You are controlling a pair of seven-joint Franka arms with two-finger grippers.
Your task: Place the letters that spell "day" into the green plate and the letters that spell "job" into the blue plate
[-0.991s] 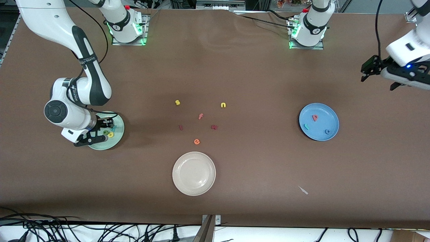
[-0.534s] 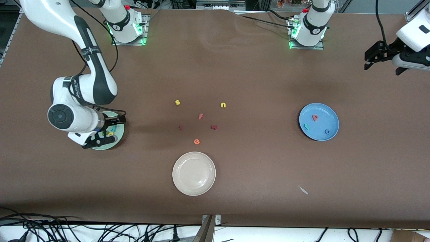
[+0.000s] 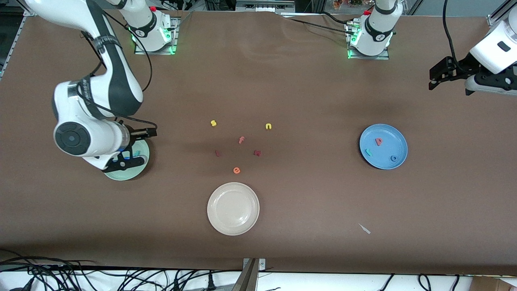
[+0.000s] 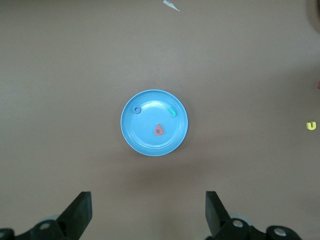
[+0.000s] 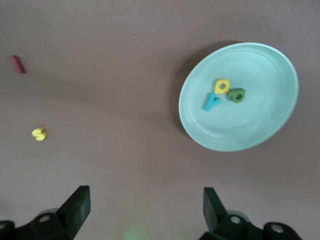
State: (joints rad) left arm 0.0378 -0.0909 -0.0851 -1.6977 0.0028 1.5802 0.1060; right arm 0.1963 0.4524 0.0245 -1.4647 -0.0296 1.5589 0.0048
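Hovering right gripper: I see it over the green plate, jaws wide, empty.
Left gripper: wide open, empty, waiting above bare table.
Green plate: d, a, y inside.
Blue plate: j, o, b inside.

I saw the brown table carrying three plates: green plate at the right arm's end, blue plate toward the left arm's end, cream-white plate btwn them, nearest the front cam. Loose letters lay mid-table, farther from the cam than the cream plate: yellow s, yellow n, orange f, orange e, plus two dark red letters. A small pale scrap lay nearer the cam than the blue plate.
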